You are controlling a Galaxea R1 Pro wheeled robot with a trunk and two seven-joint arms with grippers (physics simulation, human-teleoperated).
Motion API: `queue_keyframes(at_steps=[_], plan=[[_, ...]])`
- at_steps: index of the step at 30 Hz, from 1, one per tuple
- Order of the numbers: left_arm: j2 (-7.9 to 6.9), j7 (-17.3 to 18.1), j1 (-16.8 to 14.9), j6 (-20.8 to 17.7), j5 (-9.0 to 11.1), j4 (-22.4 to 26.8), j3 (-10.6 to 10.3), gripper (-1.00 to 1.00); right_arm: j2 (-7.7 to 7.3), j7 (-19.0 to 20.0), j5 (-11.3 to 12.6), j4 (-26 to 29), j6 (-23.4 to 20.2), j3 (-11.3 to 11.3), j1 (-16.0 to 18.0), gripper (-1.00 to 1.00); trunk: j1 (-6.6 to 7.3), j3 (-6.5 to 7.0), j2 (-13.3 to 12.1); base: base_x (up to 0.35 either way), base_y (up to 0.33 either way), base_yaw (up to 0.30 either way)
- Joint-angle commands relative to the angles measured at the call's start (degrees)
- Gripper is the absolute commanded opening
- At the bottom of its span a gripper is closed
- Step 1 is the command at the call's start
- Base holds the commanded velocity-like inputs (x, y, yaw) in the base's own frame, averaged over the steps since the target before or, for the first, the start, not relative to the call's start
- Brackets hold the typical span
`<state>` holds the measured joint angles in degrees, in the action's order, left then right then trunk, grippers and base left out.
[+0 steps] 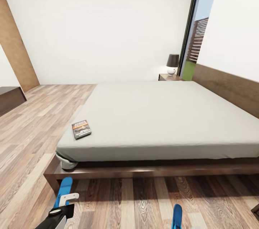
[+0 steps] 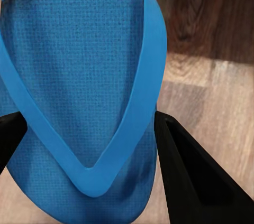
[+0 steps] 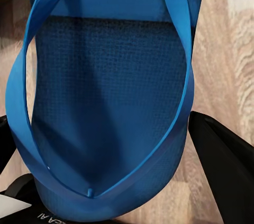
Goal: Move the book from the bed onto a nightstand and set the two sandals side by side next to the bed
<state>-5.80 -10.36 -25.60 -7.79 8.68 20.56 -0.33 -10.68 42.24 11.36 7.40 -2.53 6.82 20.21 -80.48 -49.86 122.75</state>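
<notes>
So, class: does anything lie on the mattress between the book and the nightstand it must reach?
Nothing visible does. Bare mattress stretches from the book towards the nightstand, which carries a lamp.

You are looking at a pale grey mattress sitting on a dark brown bed frame. The book is showing a dark cover with an orange band and white lettering. Two bright blue sandals are showing, one at your left and one at your right, their soles wearing a fine woven texture. The floor is showing brown and tan wood-grain planks. The lamp is wearing a dark shade over a white base, against white walls.
</notes>
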Motion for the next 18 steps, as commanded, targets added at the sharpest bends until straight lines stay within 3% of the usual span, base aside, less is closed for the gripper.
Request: queue_keyframes(at_steps=[1,4,6,9,11,12,16,18], plan=[[0.03,-0.1,0.01,-0.36,0.35,0.13,-0.05,-1.0,-0.01,0.28,0.07,-0.02,-0.28,0.46,0.02,-1.0,-0.22,-0.24,0.44,0.0,0.0,0.0],[0.38,-0.04,0.01,-0.34,0.37,-0.1,-0.09,-1.0,-0.3,0.64,0.07,0.06,-0.39,0.63,0.05,-1.0,-0.87,-0.77,1.64,0.0,0.0,0.0],[0.66,-0.02,0.02,-0.31,0.35,-0.74,-0.1,-1.0,-1.76,0.93,0.13,0.58,-0.95,0.85,0.07,-1.0,-1.31,-1.13,2.44,0.0,0.0,0.0],[0.83,0.05,0.02,-0.3,0.36,-1.12,-0.11,-1.0,-5.53,1.17,0.28,1.46,-4.04,1.14,0.1,-1.0,-1.97,-1.67,3.65,0.0,0.0,0.0],[0.86,0.07,0.02,-0.25,0.37,-1.18,-0.11,-1.0,-7.33,2.67,0.39,3.81,-9.13,1.3,0.15,-1.0,-2.41,-2.03,4.45,0.0,0.0,0.0],[0.87,0.07,0.02,-0.24,0.37,-1.2,-0.11,-1.0,-8.48,5.97,0.82,7.25,-14.09,1.39,0.16,-1.0,-2.63,-2.21,4.85,0.0,0.0,0.0],[0.88,0.14,0.01,-0.29,0.37,-1.22,-0.11,-1.0,-10.32,19.88,4.98,16.24,-27.39,1.56,0.18,-1.0,-3.51,-2.93,6.45,0.0,0.0,0.0],[1.36,0.16,0.02,-0.3,0.37,-1.22,-0.11,-1.0,-11.01,23.84,7.42,20.53,-31.58,2.28,0.18,-1.0,-3.95,-3.29,7.26,0.0,0.0,0.0]])
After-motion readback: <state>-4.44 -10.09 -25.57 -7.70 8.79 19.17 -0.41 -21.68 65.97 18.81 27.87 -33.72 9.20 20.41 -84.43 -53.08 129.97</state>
